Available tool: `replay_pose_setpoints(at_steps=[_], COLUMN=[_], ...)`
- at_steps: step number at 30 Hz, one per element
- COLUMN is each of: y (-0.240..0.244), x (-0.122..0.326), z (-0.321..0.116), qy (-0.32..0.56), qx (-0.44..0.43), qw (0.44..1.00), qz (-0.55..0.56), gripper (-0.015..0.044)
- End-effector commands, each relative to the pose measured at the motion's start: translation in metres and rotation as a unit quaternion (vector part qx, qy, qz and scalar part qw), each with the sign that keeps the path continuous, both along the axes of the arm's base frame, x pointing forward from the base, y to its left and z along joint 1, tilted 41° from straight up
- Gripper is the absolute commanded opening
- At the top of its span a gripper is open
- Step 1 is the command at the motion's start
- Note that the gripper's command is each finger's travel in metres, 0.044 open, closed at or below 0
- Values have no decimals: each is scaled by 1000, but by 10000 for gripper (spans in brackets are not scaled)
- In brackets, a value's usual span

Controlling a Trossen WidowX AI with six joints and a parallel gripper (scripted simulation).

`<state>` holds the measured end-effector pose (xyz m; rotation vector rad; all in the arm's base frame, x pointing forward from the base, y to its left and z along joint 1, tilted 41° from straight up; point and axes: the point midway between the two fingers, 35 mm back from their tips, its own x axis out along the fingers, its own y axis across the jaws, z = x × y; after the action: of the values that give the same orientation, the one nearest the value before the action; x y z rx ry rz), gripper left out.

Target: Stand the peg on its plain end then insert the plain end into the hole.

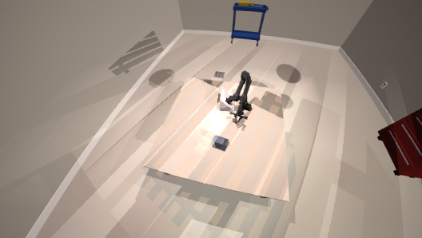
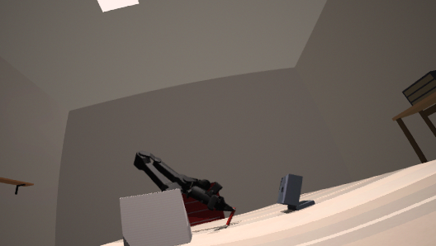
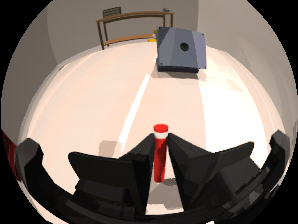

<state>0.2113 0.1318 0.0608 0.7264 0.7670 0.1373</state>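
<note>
The red peg [image 2: 230, 218] [image 3: 159, 157] has its white band near the upper end. My gripper [image 2: 232, 210] [image 3: 160, 136] is shut on the peg just below the band in the wrist view. The peg leans in the exterior view, with its banded end up and towards the panel. Its plain end points down, close to the table; I cannot tell whether it touches. In the top view only a bit of red shows below the fingers. The blue-grey sloped panel [image 1: 220, 142] [image 2: 292, 189] [image 3: 170, 54] stands beyond the gripper. Its dark round hole [image 3: 184, 47] faces the wrist camera.
A pale grey box-like object [image 2: 154, 216] stands in the foreground of the exterior view; a white object [image 1: 224, 106] stands beside the arm in the top view. The table's front edge [image 1: 216, 183] lies beyond the panel. A red cabinet [image 1: 405, 148] is off the table.
</note>
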Motion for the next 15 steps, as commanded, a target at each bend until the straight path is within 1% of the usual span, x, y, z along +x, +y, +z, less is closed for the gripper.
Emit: replay_pose_setpoints(at_steps=[1,15], y=[-1,-1], x=[-4,-14], z=[-1,1], qy=[-13,-57], qx=[-1,-9], qw=[1000,997], qz=[-14,-53], gripper=[50,50])
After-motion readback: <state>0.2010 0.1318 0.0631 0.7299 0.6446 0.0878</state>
